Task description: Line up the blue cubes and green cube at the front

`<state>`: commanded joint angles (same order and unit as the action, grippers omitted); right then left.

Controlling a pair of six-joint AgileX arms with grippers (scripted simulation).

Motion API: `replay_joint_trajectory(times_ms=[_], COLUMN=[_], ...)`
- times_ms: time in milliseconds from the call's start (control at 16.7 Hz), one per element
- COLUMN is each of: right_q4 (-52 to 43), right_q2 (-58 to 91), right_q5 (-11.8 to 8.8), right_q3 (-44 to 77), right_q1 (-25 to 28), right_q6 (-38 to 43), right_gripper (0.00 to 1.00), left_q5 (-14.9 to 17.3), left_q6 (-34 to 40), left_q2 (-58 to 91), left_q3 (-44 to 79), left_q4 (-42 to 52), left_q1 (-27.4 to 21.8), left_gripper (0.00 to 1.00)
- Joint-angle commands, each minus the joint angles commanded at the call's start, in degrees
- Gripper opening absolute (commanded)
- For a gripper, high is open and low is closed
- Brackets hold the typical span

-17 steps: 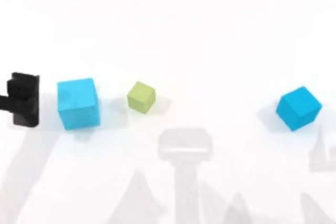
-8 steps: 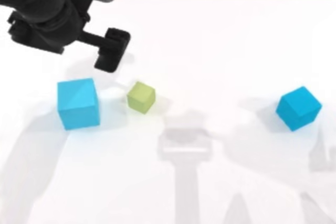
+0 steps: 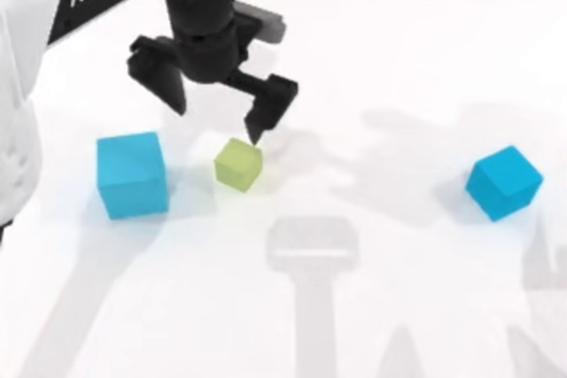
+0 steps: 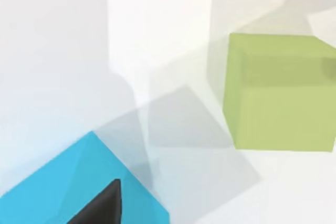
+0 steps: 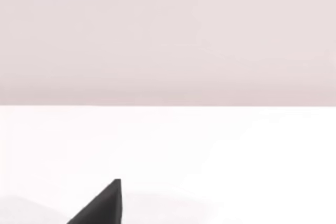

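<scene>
A: Left arm pose?
B: It comes in from the top view's upper left, white link with AgileX lettering, black wrist angled down toward the table. The left gripper (image 3: 217,126) hangs over the gap between the bigger blue cube and the green one, just behind both.

A: Fingers?
B: Spread wide, nothing between them. One fingertip (image 3: 257,133) sits right at the green cube's back edge; can't tell if it touches. The other finger points down near the larger cube's back right corner, apart from it.

A: Green cube?
B: The green cube (image 3: 237,164) is small, plain olive-yellow, turned slightly askew, left of centre on the white table (image 3: 372,59). In the left wrist view it (image 4: 278,93) shows two faces, resting flat, shadows crossing the table beside it.

A: Blue ones?
B: The larger blue cube (image 3: 132,173) is at the left, near the green one with a clear gap between them. It's bright cyan, nearly square to the table edges. The left wrist view catches one corner of it (image 4: 68,182) with a dark finger tip (image 4: 102,208) in front. The smaller blue cube (image 3: 504,182) is far right, well apart from the other two, rotated on its base.

A: Are they in a line?
B: Roughly the same depth across the table, spacing uneven.

A: Right arm?
B: Out of the top view. The right wrist view shows only bare table, a pale wall and one dark finger tip (image 5: 102,208); can't tell how far open it is.
</scene>
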<state>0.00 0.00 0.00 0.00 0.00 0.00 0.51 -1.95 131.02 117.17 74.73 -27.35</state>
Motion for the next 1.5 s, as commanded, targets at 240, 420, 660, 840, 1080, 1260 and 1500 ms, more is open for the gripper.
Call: replay_joint_trajectory(times_ms=[240, 420, 660, 840, 1080, 1260, 1500], right_q4=[0.00, 0.00, 0.00, 0.00, 0.00, 0.00, 0.00], right_q2=[0.00, 0.00, 0.00, 0.00, 0.00, 0.00, 0.00], right_q5=[0.00, 0.00, 0.00, 0.00, 0.00, 0.00, 0.00], right_q3=[0.00, 0.00, 0.00, 0.00, 0.00, 0.00, 0.00], right_q1=[0.00, 0.00, 0.00, 0.00, 0.00, 0.00, 0.00], right_q6=[0.00, 0.00, 0.00, 0.00, 0.00, 0.00, 0.00], right_gripper=[1.00, 1.00, 1.00, 1.00, 1.00, 1.00, 1.00], left_q5=[-0.24, -0.24, -0.23, -0.21, -0.20, -0.19, -0.19], left_q6=[0.08, 0.08, -0.07, -0.07, -0.05, -0.05, -0.05], left_q2=[3.89, 3.89, 4.23, 5.66, 7.54, 7.76, 7.76], left_q3=[3.89, 3.89, 1.65, -3.41, -9.42, -9.95, -9.95], left_q4=[1.42, 1.42, -1.01, -7.83, -15.70, -16.29, -16.29], left_q1=[-0.72, -0.72, -0.54, -0.56, -0.61, -0.63, -0.63], left_gripper=[1.00, 1.00, 1.00, 1.00, 1.00, 1.00, 0.77])
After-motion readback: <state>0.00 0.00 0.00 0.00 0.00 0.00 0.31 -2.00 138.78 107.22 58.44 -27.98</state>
